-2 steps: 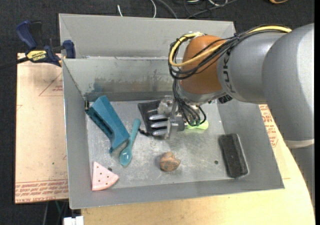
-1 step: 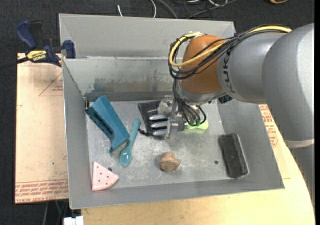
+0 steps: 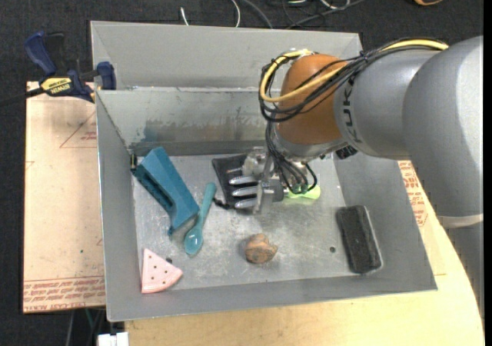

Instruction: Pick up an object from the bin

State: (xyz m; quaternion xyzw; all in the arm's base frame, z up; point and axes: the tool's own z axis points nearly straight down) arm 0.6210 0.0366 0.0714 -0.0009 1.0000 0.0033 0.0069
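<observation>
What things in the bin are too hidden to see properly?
1. The green thing, camera view: mostly behind the pincer and its cables; kind unclear.
2. The black thing, camera view: partly under the pincer; shape unclear.
3. The bin, back right corner, camera view: covered by the arm.

The widest bare floor of the grey bin (image 3: 307,260) runs along its front, between the pink wedge (image 3: 159,272) in the view's left corner, the brown lump (image 3: 261,248) and the black block (image 3: 358,238). The middle is crowded: the gripper (image 3: 257,191) hangs low over a black slotted thing (image 3: 225,171), with a yellow-green piece (image 3: 306,192) just beside it. A blue stapler-like tool (image 3: 165,183) and a teal spoon (image 3: 198,221) lie close together, leaving only a narrow lane beside the black thing.
</observation>
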